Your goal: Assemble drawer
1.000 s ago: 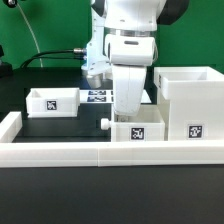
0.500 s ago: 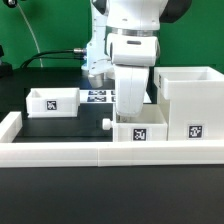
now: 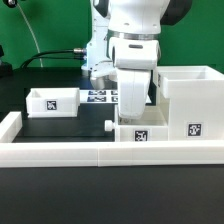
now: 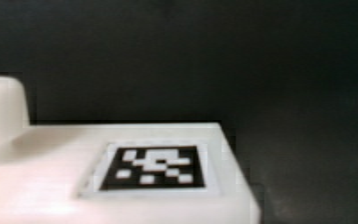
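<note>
So the drawer is sitting in three white plastic pieces on the black bench [image 3: 60, 125]. Off to the exterior view's left of the fingers [image 3: 133, 112], well apart from them, the first small tray [image 3: 53, 100] is sitting open side up and showing one black-and-white square tag on its front. The marker board [image 3: 100, 96] is lying flat further back, between that tray and the arm. The fingers are down at the second small tray [image 3: 140, 131], right at its wall. I honestly can't tell how wide they're standing, since the hand is blocking them. That tray is sporting a round knob [image 3: 106, 125] on its left end, and the wrist view is showing its tag [image 4: 158, 167] a bit blurry. Just right of the fingers, the big hollow box [image 3: 190, 100] is standing beside that tray, with a tag sitting low on its front. The only labels showing are those tags, just blocky patterns.
</note>
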You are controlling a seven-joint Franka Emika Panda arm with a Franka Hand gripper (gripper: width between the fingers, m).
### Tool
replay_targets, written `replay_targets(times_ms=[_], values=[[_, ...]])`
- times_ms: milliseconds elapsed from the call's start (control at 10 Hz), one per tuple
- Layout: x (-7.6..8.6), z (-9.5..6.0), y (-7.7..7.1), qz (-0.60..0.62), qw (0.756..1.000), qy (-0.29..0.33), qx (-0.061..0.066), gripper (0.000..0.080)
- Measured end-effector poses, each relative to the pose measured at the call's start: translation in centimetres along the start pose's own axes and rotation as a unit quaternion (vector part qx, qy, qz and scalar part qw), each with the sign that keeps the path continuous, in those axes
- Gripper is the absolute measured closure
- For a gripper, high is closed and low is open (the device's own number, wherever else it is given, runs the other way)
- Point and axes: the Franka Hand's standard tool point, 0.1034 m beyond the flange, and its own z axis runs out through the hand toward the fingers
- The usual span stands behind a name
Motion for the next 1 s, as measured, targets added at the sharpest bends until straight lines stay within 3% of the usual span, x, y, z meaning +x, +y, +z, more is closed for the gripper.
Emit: replay_targets(times_ms=[600, 1000], values=[[-0.43, 0.07, 0.08, 0.004, 1.0, 0.001, -0.002, 0.0757], [-0.04, 0.41, -0.33, 0.003, 1.0, 0.006, -0.019, 0.0757]])
